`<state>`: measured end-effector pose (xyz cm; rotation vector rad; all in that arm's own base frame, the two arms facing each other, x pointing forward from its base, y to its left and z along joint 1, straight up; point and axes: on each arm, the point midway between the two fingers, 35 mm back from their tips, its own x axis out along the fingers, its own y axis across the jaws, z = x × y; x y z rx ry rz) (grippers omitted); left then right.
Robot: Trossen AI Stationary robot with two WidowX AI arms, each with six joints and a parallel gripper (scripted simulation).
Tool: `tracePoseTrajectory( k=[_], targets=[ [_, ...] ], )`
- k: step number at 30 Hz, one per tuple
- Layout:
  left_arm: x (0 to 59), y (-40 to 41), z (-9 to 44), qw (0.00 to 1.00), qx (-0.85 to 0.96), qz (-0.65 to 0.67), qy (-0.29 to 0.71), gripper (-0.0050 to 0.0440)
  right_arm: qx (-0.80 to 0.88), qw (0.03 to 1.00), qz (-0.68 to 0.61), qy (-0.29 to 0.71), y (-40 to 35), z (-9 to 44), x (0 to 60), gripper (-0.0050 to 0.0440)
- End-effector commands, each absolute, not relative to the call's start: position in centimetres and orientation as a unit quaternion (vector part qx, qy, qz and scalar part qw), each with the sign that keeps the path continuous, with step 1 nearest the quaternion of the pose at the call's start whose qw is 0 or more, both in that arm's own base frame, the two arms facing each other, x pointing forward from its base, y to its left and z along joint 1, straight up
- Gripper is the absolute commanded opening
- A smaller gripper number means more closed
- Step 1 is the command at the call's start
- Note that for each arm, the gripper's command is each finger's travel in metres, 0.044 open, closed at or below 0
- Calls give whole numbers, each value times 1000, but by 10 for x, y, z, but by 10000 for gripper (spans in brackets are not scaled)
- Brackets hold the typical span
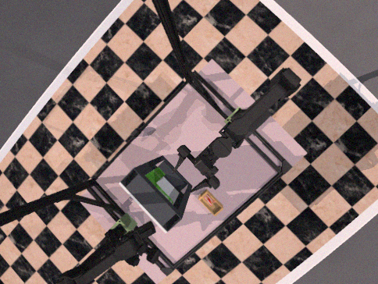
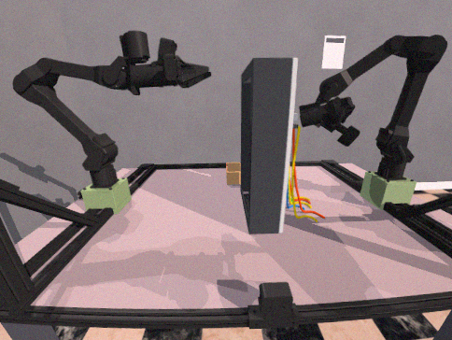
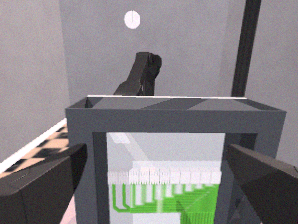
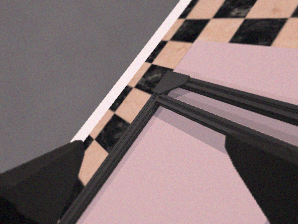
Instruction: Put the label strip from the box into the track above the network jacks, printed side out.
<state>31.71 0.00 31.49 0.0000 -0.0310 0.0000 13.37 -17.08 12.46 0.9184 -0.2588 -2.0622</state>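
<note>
The small tan box (image 1: 217, 210) (image 2: 233, 177) stands beside the dark housing (image 1: 145, 192) (image 2: 271, 149) (image 3: 175, 121). Something red and white shows inside the box; the strip's standing pose and printed side cannot be made out. The housing's white front faces the right arm; the jacks' openings and the track are hidden. My left gripper (image 1: 183, 180) (image 2: 209, 75) (image 3: 157, 150) is open and empty, level, facing the housing's open back. My right gripper (image 4: 154, 143) is open and empty, on the front side of the housing, angled down toward a table corner.
Red, yellow and blue cables (image 2: 294, 159) hang from the housing's front and lie on the table. A green circuit board (image 1: 157, 176) (image 3: 200, 196) shows inside the housing. Black frame rails (image 2: 187, 318) (image 4: 125, 150) edge the table. The right arm (image 3: 137, 77) stands beyond the housing.
</note>
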Motion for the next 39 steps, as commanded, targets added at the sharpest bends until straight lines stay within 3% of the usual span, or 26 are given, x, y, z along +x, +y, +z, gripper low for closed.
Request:
tracePoseTrajectory(
  k=[1,17,31,39],
  targets=[
    [316,0,323,1000,0,0,-25,440,373,421,-820,-109,-171,128,136,440],
    [316,0,323,1000,0,0,-25,440,373,421,-820,-109,-171,128,136,440],
    [328,18,308,999,27,28,6,104,400,410,-812,-116,-177,128,137,440],
    [342,31,299,997,41,42,48,100,444,391,-803,-68,-175,126,140,440]
  ],
)
